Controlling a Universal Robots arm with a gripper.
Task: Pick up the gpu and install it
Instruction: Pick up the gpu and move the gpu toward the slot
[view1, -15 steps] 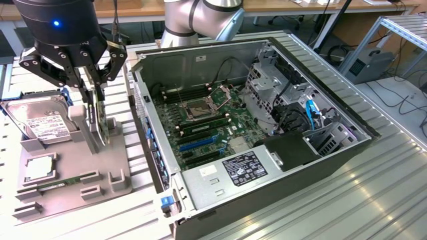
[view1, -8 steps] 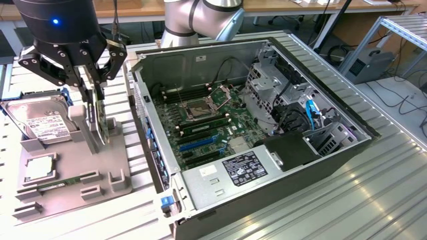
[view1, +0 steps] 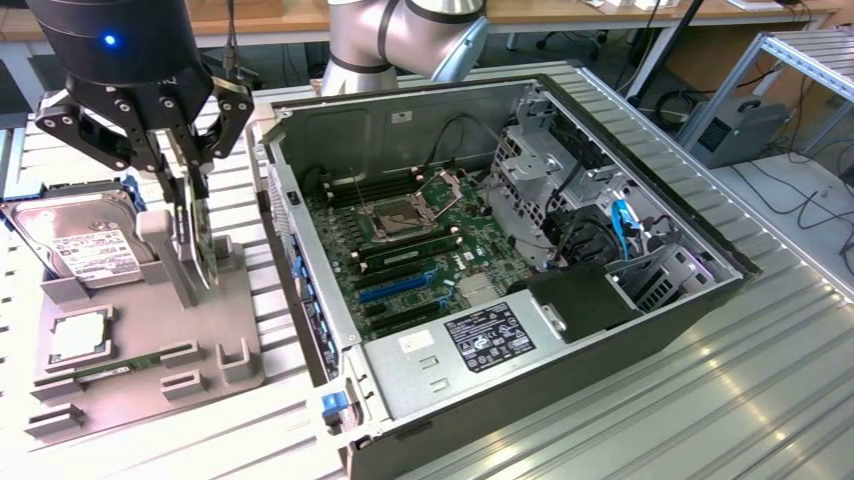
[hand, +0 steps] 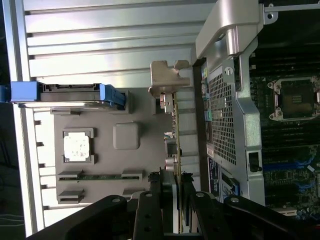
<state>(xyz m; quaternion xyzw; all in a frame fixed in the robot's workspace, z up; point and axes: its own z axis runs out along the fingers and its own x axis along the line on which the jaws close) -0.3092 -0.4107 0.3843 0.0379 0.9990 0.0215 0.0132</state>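
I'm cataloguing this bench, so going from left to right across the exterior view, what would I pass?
Hard drive → gpu clamped in the gripper → CPU socket → drive cage → blue cable.

The gripper (hand: 171, 180) is showing matt black, and a blue light (view1: 110, 41) is glowing at eleven o'clock in the exterior view. The gpu (hand: 178, 145) is showing a dark, gold-tinged edge and a silvery bracket (hand: 167, 80). At nine o'clock the hard drive (view1: 80, 250) is gleaming silver under a white printed label, and is sitting on a plain grey tray (view1: 147, 360). At the centre the motherboard (view1: 414, 250) is showing green with blue slots (view1: 394, 288).
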